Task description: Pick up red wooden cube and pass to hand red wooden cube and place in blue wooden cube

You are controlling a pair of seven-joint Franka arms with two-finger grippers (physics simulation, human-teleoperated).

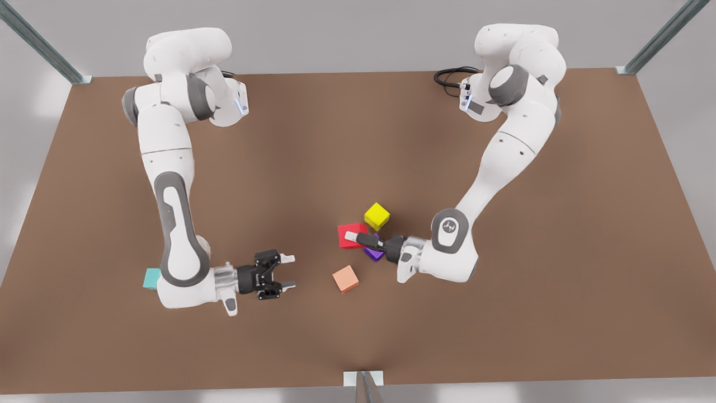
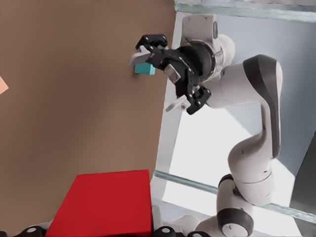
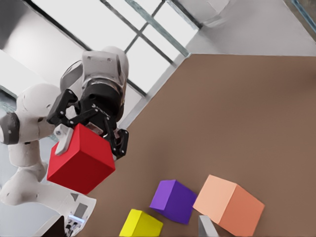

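The red wooden cube [image 1: 351, 232] is held a little above the brown table, right of centre in the front view, with my left gripper [image 1: 352, 238] shut on it. That is the slim gripper on the arm at the front view's right. The red wooden cube [image 2: 106, 202] fills the near part of the left wrist view. The hand, my right gripper [image 1: 288, 272], hangs open and holds nothing at the front view's lower left, its fingers pointing toward the cube. The blue wooden cube [image 1: 151, 278] is a teal block resting behind that arm, partly hidden by it. It also shows beyond the hand [image 2: 154, 83] as the blue wooden cube [image 2: 144, 69].
A yellow cube [image 1: 377, 215], a purple cube [image 1: 373, 254] and a salmon-orange cube [image 1: 345, 278] lie close around the left gripper. A metal post [image 1: 363, 386] stands at the table's front edge. Bare brown tabletop separates the two grippers.
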